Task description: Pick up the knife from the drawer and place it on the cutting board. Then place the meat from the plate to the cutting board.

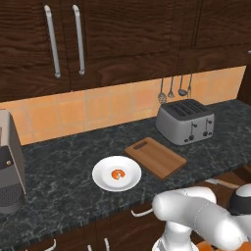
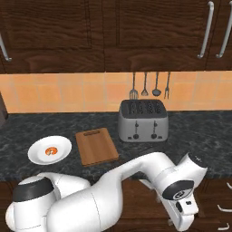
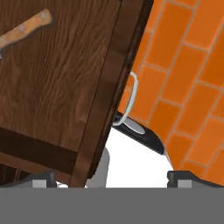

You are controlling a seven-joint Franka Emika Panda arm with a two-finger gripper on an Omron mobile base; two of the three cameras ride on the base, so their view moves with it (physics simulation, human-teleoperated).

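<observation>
The hand view looks down into the open drawer [image 3: 65,92]. The knife [image 3: 24,31] lies on the drawer's wooden floor at the upper left, its tan handle showing and its blade running off the edge. My gripper [image 3: 114,178] is open and empty, hanging over the drawer's front edge and curved silver handle [image 3: 131,98], well short of the knife. On the counter, the white plate [image 1: 104,180] carries the small orange-red meat [image 1: 117,174]. Just to its right lies the bare cutting board [image 1: 155,157]. The plate [image 2: 38,154], meat [image 2: 51,150] and board [image 2: 96,146] also show from the right.
A silver toaster [image 1: 186,121] stands behind the board, with dark utensils [image 1: 171,89] hanging on the tiled wall above it. A grey coffee machine [image 1: 10,162] sits at the counter's far left. Orange floor tiles [image 3: 188,78] lie beyond the drawer front.
</observation>
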